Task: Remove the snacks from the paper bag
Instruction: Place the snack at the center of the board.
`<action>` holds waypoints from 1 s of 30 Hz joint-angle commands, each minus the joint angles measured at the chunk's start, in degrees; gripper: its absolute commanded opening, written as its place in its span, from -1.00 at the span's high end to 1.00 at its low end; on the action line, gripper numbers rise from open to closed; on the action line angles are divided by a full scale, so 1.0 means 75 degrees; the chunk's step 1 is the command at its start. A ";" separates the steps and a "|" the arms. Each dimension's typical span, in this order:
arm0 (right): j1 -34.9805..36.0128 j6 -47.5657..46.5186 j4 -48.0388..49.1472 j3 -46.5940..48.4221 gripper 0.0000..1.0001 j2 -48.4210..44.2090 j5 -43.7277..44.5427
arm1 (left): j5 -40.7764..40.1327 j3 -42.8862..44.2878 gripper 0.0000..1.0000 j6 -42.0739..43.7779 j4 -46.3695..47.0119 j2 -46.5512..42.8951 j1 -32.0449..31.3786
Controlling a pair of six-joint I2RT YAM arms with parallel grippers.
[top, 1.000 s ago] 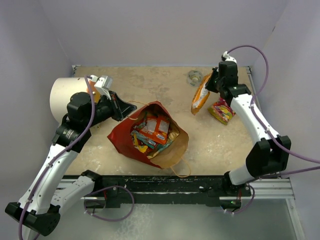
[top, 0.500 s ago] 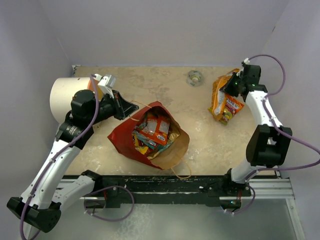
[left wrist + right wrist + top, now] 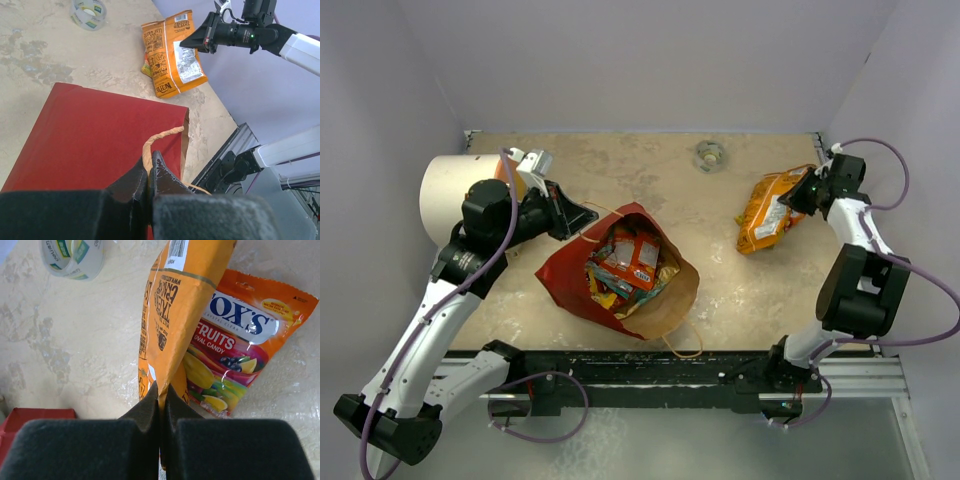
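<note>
The paper bag (image 3: 565, 272), red outside, lies on its side mid-table with its mouth towards the right. Several snacks (image 3: 628, 260) in orange, yellow and teal show inside it. My left gripper (image 3: 582, 216) is shut on the bag's twisted paper handle (image 3: 156, 139) at the upper rim. My right gripper (image 3: 802, 194) is shut on the edge of an orange snack packet (image 3: 768, 214) at the right of the table. In the right wrist view this orange packet (image 3: 182, 305) lies across a Fox's fruit candy packet (image 3: 235, 352) on the table.
A white cylinder (image 3: 445, 190) with an orange end lies at the far left behind my left arm. A roll of clear tape (image 3: 710, 155) sits near the back wall. Walls enclose the table on three sides. The black rail (image 3: 650, 368) runs along the near edge.
My right gripper has carried the orange packet to the right and lowered it onto the Fox's packet. My left gripper has stayed on the bag handle.
</note>
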 commanded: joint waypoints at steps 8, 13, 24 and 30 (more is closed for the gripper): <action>-0.0107 0.1271 0.3155 -0.1162 1.00 -0.0103 -0.1180 | 0.0074 0.0186 1.00 -0.0187 0.0232 -0.0149 -0.0019; 0.0498 0.1627 0.3802 -0.1023 1.00 -0.0079 -0.1683 | 0.0021 0.0175 1.00 -0.0248 0.0275 -0.0133 -0.0021; 0.0396 0.2302 0.4203 -0.0304 1.00 0.0167 -0.1624 | -0.0050 0.0222 1.00 -0.0270 0.0152 -0.0258 -0.0023; 0.0015 0.2082 0.3952 -0.0913 1.00 0.0039 -0.1317 | 0.0013 0.0270 1.00 -0.0237 0.0113 -0.0230 -0.0021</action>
